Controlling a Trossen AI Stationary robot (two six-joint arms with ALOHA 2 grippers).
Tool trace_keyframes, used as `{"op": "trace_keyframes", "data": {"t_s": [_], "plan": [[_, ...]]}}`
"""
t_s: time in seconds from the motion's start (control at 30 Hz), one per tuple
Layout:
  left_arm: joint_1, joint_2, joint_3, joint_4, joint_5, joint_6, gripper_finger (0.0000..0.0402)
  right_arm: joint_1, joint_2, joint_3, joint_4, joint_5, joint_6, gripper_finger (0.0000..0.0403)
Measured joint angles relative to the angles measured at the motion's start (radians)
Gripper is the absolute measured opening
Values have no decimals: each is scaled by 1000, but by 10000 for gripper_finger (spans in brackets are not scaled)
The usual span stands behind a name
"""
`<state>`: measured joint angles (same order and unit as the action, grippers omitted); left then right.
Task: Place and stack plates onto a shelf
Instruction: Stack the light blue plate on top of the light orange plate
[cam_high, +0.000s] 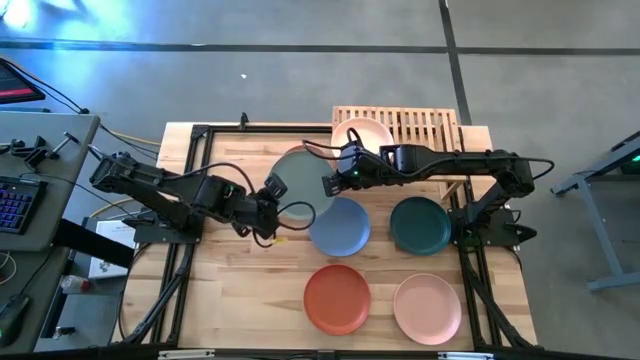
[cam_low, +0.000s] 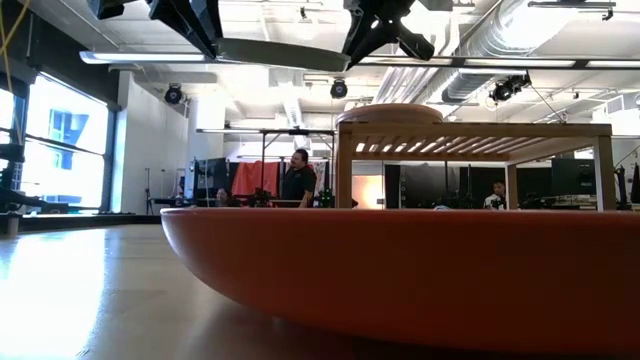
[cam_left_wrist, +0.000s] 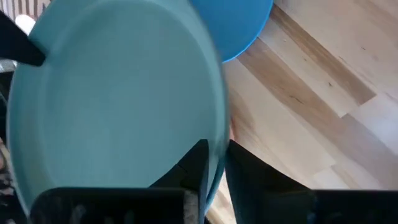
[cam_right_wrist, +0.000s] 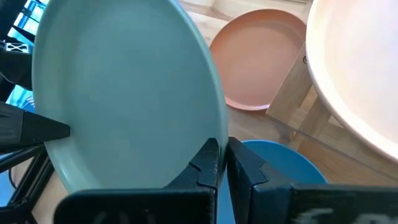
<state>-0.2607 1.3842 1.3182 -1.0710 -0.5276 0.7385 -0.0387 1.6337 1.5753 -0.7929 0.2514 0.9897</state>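
Two grippers met on one pale teal plate, held aloft between the arms over the table's middle.

Item, left: your left gripper had the plate's rim between its fingers, though how firmly you gripped cannot be told; likely the giving side of a handover.

Item, centre: blue plate lay below.

Item, right: your right gripper was pinched tight on the opposite rim, nearer the shelf, presumably to carry the teal plate onto the peach plate already there.
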Motion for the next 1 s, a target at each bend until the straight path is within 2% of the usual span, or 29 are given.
{"op": "trace_keyframes", "data": {"t_s": [0.17,0.4,0.7,0.83,1.0], "plan": [[14,0,0,-1,49,-58,79,0,0,0,0,-1,2,0],[19,0,0,0,43,-186,114,0,0,0,1,-1,5,0],[18,-11,0,-1,25,-328,111,-5,0,0,-15,-1,5,0],[18,-21,18,-11,-32,-344,111,-14,0,0,-21,0,5,0],[18,-33,62,-13,-43,-349,111,-32,0,0,-28,-16,0,0]]}}
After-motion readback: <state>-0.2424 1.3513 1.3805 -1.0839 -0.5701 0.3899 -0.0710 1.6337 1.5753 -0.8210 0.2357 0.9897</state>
